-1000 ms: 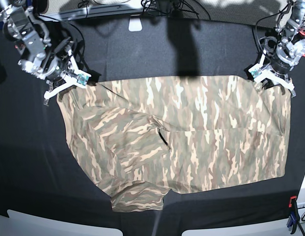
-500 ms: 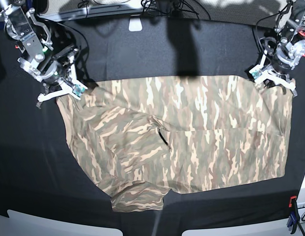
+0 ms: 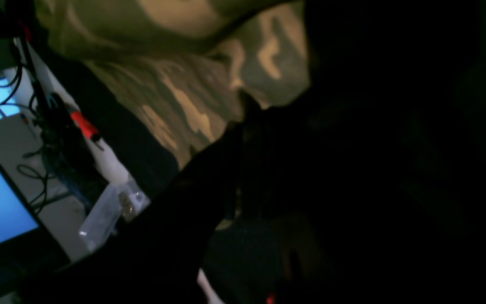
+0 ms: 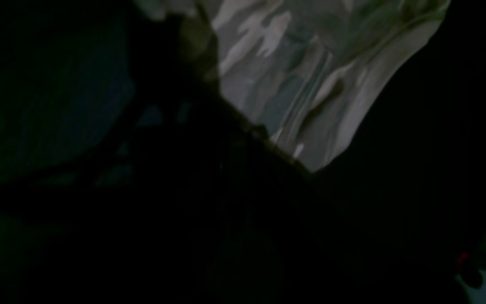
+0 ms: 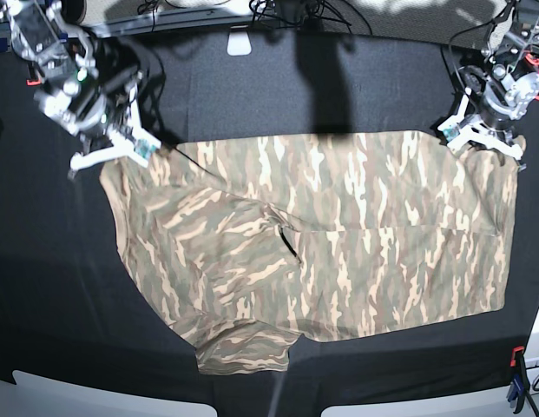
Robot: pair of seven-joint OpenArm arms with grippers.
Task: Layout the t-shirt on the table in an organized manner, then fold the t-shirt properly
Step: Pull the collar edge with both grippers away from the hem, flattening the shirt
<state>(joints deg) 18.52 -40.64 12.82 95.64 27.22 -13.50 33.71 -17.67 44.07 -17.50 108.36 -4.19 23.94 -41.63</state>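
1. Since the earlier base frames, the right gripper [image 5: 108,152] has drawn back toward the table's far corner; the left gripper [image 5: 483,137] has barely moved.
2. Right gripper: white fingers shut, perhaps on something thin; the camouflage t-shirt [image 5: 338,243] begins just below and inward of its tips.
3. Left gripper: fingers shut over the shirt's far corner; whether they touch the fabric I cannot tell.
4. T-shirt lies spread across the black-clothed table [image 5: 43,287], between both grippers, one sleeve folded under nearside.
5. Wrist views are too dark; only camouflage fabric [image 3: 192,105] [image 4: 293,93] and background clutter are visible.
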